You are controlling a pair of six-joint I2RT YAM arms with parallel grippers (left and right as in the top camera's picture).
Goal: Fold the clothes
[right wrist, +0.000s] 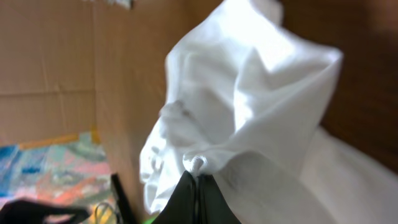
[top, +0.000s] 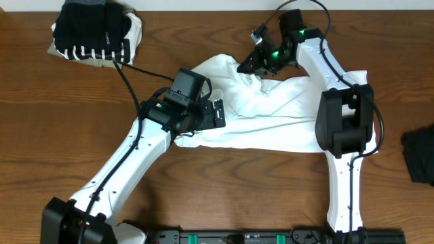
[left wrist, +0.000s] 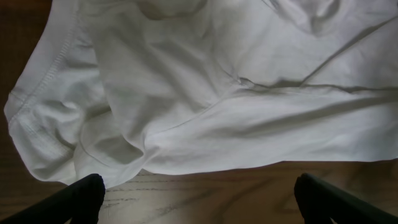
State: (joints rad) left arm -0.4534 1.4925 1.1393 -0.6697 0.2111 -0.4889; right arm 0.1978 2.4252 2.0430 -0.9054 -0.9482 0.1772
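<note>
From overhead, you see the shirt (top: pixel 271 108) lying crumpled in the middle of the table (top: pixel 224 183), between the two arms. Your left gripper (top: pixel 217 113) sits at the shirt's left edge, raised over the cloth. Your right gripper (top: pixel 245 67) is at the shirt's far edge, where the fabric rises in a peak to meet it. A pile (top: pixel 95 30) of black, striped and pale clothes sits in the far left corner, well apart from the shirt. A dark garment (top: pixel 420 156) lies at the right edge.

In the left wrist view, your left gripper (left wrist: pixel 205 199) stands wide apart and holds nothing. Its fingers (left wrist: pixel 84 196) frame bare wood, and the shirt's (left wrist: pixel 217 93) hem lies just beyond them.

In the right wrist view, your right gripper (right wrist: pixel 196 199) is closed tight, pinching a fold of the shirt (right wrist: pixel 249 93). The cloth bunches up from the fingertips and hangs clear of the table.
</note>
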